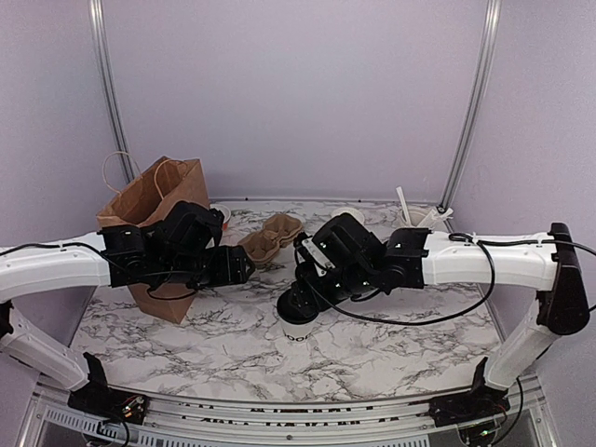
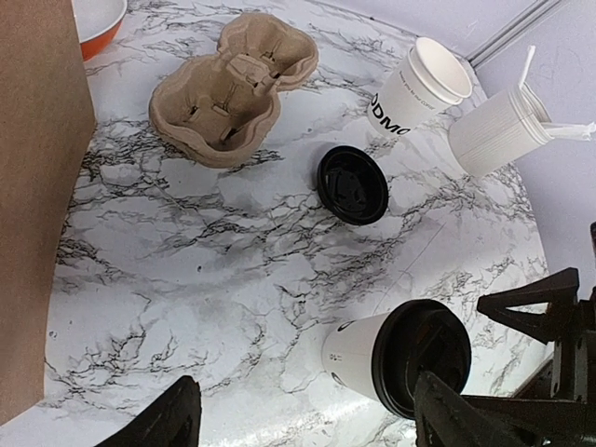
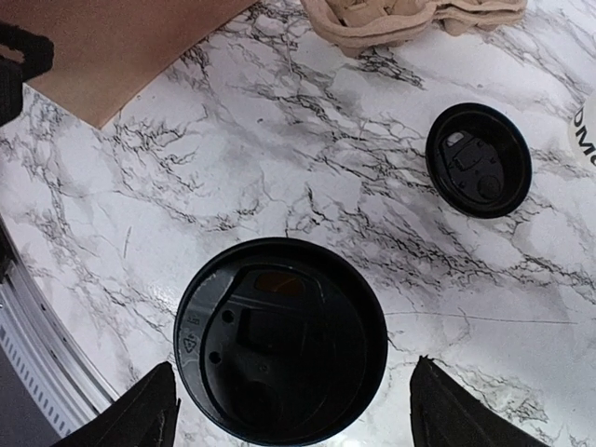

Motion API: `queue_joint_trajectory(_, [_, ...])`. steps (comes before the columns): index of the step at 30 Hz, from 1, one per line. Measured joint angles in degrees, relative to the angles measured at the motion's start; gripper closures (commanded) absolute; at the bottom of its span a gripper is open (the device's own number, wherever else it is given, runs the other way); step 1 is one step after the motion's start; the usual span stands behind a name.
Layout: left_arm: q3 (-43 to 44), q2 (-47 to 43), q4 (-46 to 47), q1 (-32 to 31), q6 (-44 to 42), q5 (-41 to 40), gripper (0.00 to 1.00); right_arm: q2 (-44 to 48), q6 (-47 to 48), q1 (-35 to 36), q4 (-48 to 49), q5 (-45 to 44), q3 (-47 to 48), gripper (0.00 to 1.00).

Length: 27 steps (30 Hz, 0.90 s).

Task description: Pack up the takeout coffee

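Marble tabletop (image 1: 410,349), with the lidded takeout coffee (image 3: 279,340) standing just in front of the pulp carrier (image 1: 270,235).
Right gripper (image 3: 296,414) hangs over its lid, jaws apart and clear of it; left gripper (image 2: 307,424), jaws also apart, hovers just left of the carrier. Capping looks done; the next move likely needs a grip round the cup wall and a lift into a carrier well.

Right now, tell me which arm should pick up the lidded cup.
Right. The right gripper hangs open directly above the cup, fingers either side of the black lid. The left gripper is open too, but off to the side near the bag.
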<state>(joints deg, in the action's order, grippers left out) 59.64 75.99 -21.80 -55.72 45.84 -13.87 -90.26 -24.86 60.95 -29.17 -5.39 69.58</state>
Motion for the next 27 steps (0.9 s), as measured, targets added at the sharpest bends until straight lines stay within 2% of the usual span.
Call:
queue_joint_trajectory(12, [-0.79, 0.0, -0.52, 0.31, -0.09, -0.31, 0.2, -5.29, 1.07, 2.27, -6.16, -5.46, 5.31, 0.16])
queue_joint_trajectory(18, [-1.14, 0.0, -0.44, 0.35, -0.26, 0.35, 0.21, -5.42, 0.87, 2.27, -6.49, -5.44, 5.81, 0.23])
queue_joint_trajectory(19, [-1.29, 0.0, -0.37, 0.35, -0.28, 0.46, 0.21, -5.31, 0.87, 2.25, -6.34, -4.96, 5.79, 0.28])
queue_joint_trajectory(20, [-1.4, 0.0, -0.39, 0.35, -0.28, 0.61, 0.2, -4.98, 0.79, 2.01, -5.84, -4.02, 5.57, 0.38])
queue_joint_trajectory(21, [-1.49, 0.0, -0.39, 0.35, -0.28, 0.83, 0.21, -4.33, 0.72, 1.51, -4.83, -2.43, 4.9, 0.5])
queue_joint_trajectory(22, [-1.55, 0.0, -0.37, 0.35, -0.28, 0.94, 0.2, -3.15, 0.57, 1.03, -3.43, -0.31, 3.72, 0.69])
queue_joint_trajectory(23, [-1.6, 0.0, -0.35, 0.35, -0.28, 1.05, 0.2, -1.49, -0.13, 0.22, -1.36, 2.51, 1.95, 0.82])
queue_joint_trajectory(24, [-1.62, 0.0, -0.35, 0.35, -0.28, 1.22, 0.2, 0.81, -0.59, -1.14, 1.14, 5.6, -0.48, 0.93])
queue_joint_trajectory(25, [-1.64, 0.0, -0.35, 0.35, -0.31, 1.4, 0.2, 2.97, -1.4, -2.6, 3.37, 8.37, -2.78, 1.0])
queue_joint_trajectory(27, [-1.66, 0.0, -0.31, 0.35, -0.31, 1.7, 0.2, 7.37, -3.48, -6.05, 8.92, 14.58, -7.67, 1.0])
